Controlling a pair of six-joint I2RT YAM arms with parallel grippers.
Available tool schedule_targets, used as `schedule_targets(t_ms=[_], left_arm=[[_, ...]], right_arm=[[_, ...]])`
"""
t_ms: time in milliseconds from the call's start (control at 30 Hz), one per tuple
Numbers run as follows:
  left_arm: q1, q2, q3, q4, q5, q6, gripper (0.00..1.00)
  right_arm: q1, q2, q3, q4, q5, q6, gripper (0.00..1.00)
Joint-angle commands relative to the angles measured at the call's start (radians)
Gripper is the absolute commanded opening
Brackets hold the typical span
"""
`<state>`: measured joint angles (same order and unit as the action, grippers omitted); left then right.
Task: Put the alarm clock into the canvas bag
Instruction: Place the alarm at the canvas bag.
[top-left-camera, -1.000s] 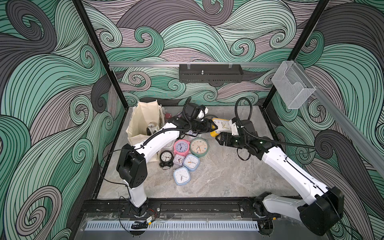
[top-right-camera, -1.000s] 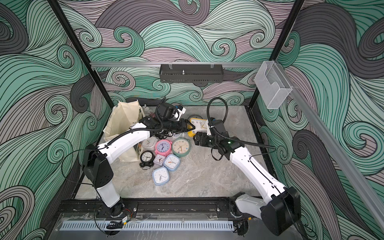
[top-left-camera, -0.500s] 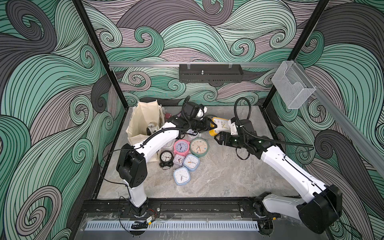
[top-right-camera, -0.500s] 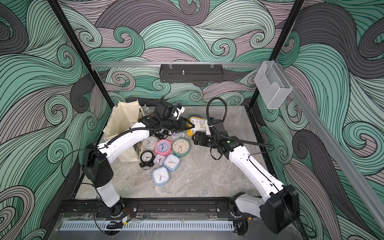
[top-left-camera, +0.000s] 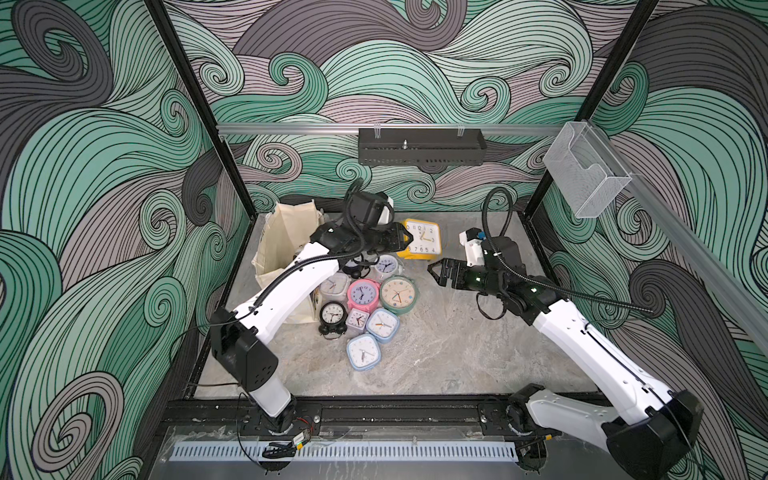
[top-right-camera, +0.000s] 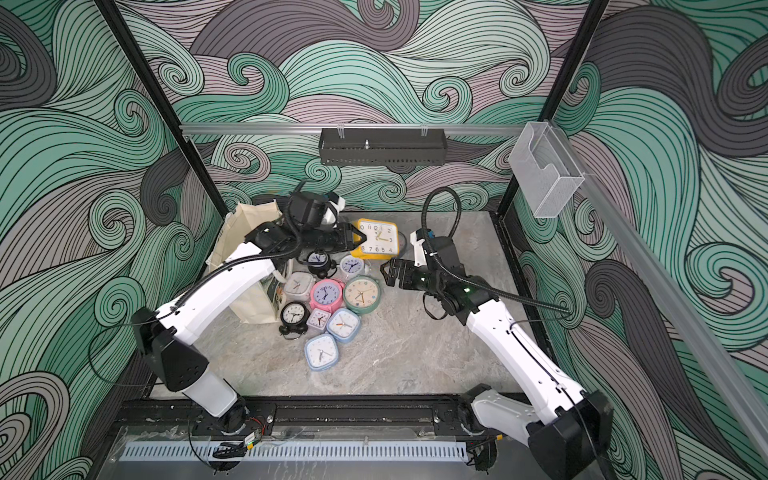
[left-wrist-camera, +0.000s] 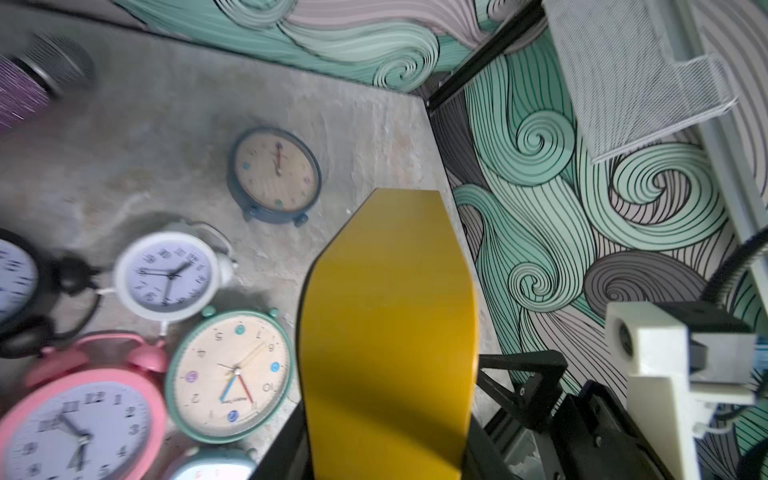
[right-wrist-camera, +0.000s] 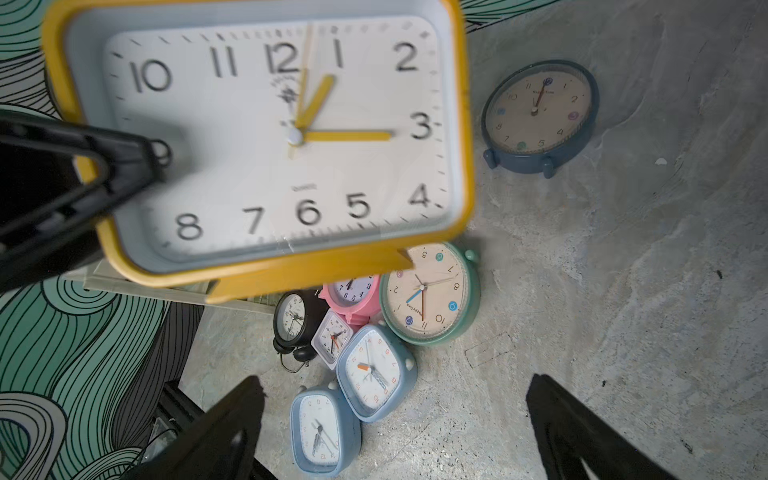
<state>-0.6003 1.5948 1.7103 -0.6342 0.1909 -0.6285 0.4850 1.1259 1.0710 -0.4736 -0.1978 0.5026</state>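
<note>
Hazard: yellow alarm clock (top-left-camera: 422, 241), pinched by one edge in left gripper (top-left-camera: 406, 240) near canvas bag (top-left-camera: 282, 232) but not over it, may pivot and slip out short. Status: right gripper (top-left-camera: 433, 276) spread, empty.

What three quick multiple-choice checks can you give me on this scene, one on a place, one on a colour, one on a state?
1. The canvas bag stands: A under the right arm; B on the front rail; C beside the left arm.
2. The held clock in the left gripper has a frame that is: A pink; B yellow; C black.
3. The right gripper has its jaws: A open, holding nothing; B shut on a blue clock; C shut on a bag strap.

C: both top views show the bag next to that arm.
B: the right wrist view shows a yellow frame.
A: the right wrist view shows both jaws wide apart, gripping nothing.
</note>
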Motion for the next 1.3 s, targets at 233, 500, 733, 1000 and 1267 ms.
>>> schedule_targets(t_ms=[233, 500, 733, 1000, 1267], left_arm=[[0.335, -0.403, -0.050, -0.163, -0.219, -0.100, 0.25], [0.558, -0.452, -0.156, -0.137, -0.197, -0.245, 0.25], [0.606, -0.415, -0.271, 0.007, -0.206, -0.291, 0.25], [0.616, -0.356, -0.341, 0.101, -0.240, -0.371, 0.23], [0.616, -0.305, -0.411, 0.182, -0.295, -0.464, 0.22]], right_arm=[[0.013, 0.013, -0.031, 0.085, -0.066, -0.026, 0.99], [0.049, 0.051, -0.048, 0.152, -0.148, -0.014, 0.99], [0.061, 0.029, -0.099, 0.181, -0.198, -0.018, 0.99], [0.062, 0.003, -0.142, 0.168, -0.205, -0.027, 0.99], [0.061, -0.021, -0.144, 0.141, -0.186, -0.045, 0.99]])
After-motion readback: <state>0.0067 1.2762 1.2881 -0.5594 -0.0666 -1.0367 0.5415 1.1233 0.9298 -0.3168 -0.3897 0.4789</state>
